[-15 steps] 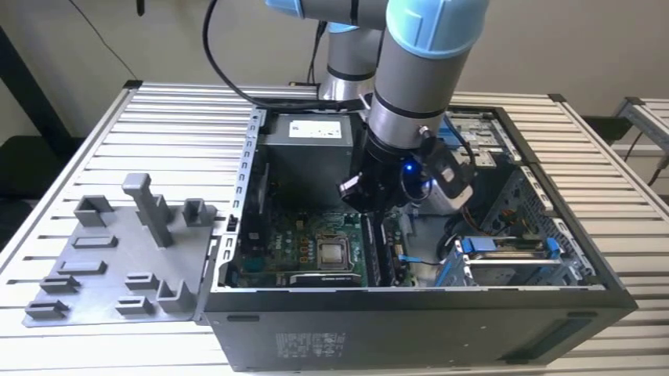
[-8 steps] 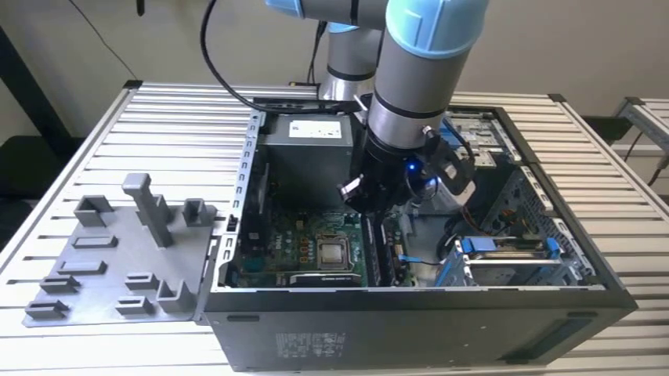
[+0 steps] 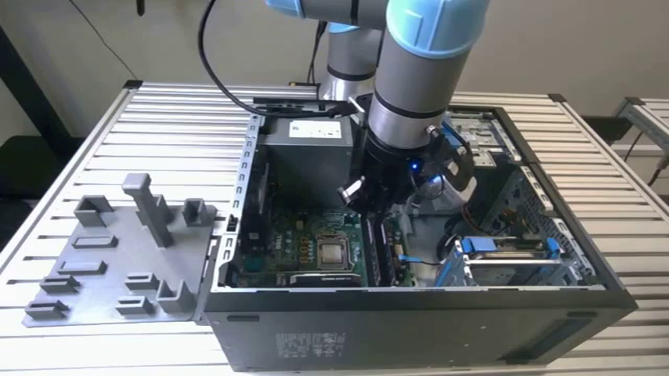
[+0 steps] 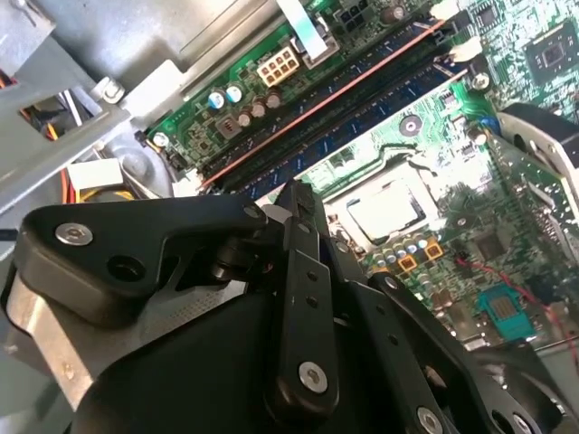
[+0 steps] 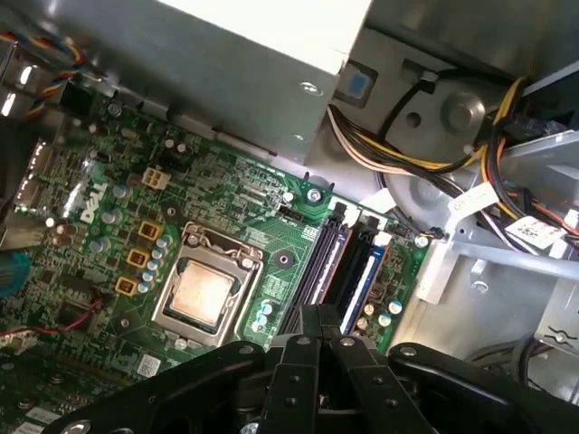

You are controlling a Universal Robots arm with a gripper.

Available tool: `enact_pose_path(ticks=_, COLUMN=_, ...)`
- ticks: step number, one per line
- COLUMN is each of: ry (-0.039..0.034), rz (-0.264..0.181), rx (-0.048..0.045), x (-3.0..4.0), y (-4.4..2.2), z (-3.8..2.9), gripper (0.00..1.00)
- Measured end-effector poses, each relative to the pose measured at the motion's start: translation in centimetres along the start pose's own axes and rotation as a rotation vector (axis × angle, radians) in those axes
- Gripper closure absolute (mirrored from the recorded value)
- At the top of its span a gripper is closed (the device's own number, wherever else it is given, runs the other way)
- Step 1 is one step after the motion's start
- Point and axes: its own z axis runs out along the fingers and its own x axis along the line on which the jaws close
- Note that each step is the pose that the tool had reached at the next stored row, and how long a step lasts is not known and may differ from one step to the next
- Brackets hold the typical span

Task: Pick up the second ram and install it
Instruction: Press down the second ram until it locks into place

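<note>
tool (image 5: 318, 327) fingers looked pressed together, nothing visibly between them. we saw the second ram (image 5: 363, 271) seated in the motherboard (image 5: 226, 194) slots just beyond the tool tips, its long axis running away from them.

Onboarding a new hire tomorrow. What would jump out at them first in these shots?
First the open computer case on the slatted table, with the arm's gripper reaching down inside it. In both wrist views the green motherboard stands out, its square silver processor near the middle and the memory slots just beyond the gripper's tips. On the exterior view's left, a grey holder tray lies beside the case.
</note>
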Motion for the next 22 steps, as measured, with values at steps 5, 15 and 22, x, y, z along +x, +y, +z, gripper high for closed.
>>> enact_pose_path(ticks=5, ry=0.004, rz=-0.063, rx=-0.0015, x=0.0, y=0.0, z=0.01, gripper=0.89)
enact_pose_path(ticks=15, ry=0.0087, rz=-0.156, rx=-0.003, x=0.0, y=0.0, z=0.09, gripper=0.89)
enact_pose_path(ticks=22, ry=0.0064, rz=-0.259, rx=0.0001, x=0.0, y=-0.01, z=0.11, gripper=0.89)
